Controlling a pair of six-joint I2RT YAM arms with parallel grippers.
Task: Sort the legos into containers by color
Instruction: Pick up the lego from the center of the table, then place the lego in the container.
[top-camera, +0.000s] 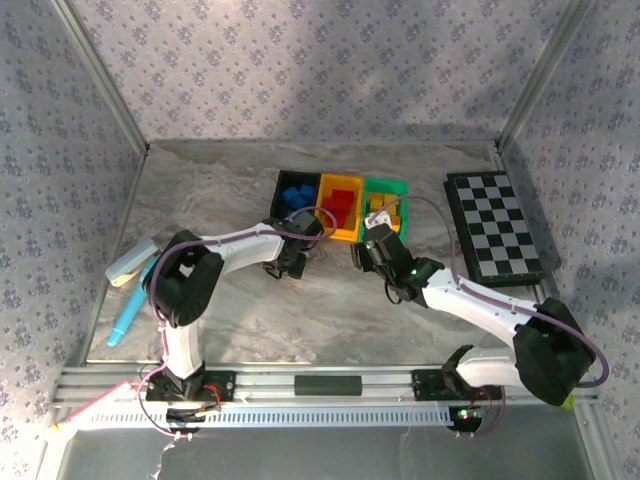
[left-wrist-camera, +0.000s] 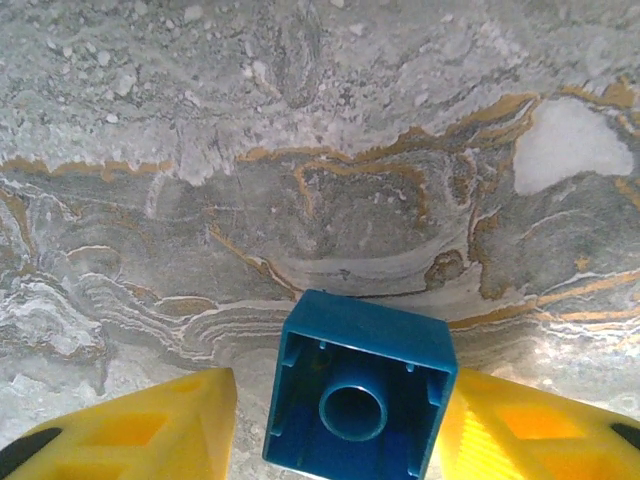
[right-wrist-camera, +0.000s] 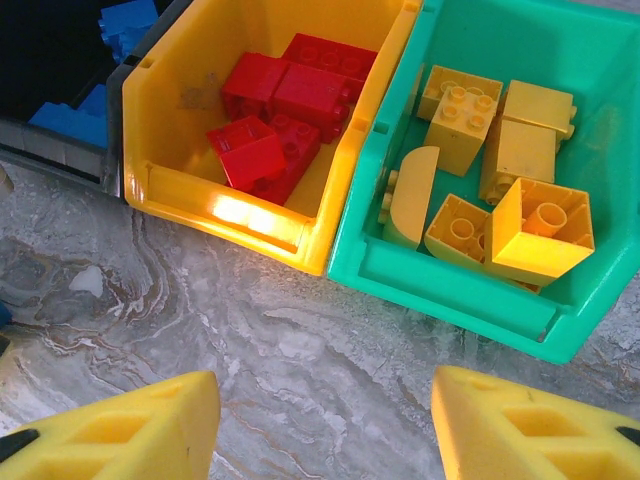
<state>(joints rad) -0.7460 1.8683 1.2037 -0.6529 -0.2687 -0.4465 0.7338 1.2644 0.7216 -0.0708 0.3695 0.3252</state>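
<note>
Blue studded plastic brick (left-wrist-camera: 360, 400) sits between the left gripper's (left-wrist-camera: 338, 380) yellow fingers (left-wrist-camera: 150, 430), hollow underside facing the camera
Its jaws stand apart: one finger touches the brick, the other is just off it, with the grey marbled tabletop (left-wrist-camera: 300, 150) beyond. Right gripper (right-wrist-camera: 325, 400) gapes on nothing, near the orange-yellow plastic bin (right-wrist-camera: 260, 225) of red bricks (right-wrist-camera: 290, 110) and the green bin (right-wrist-camera: 450, 290) of yellow bricks (right-wrist-camera: 500, 170); blue bricks (right-wrist-camera: 125, 25) lie in the black bin (right-wrist-camera: 60, 150)
</note>
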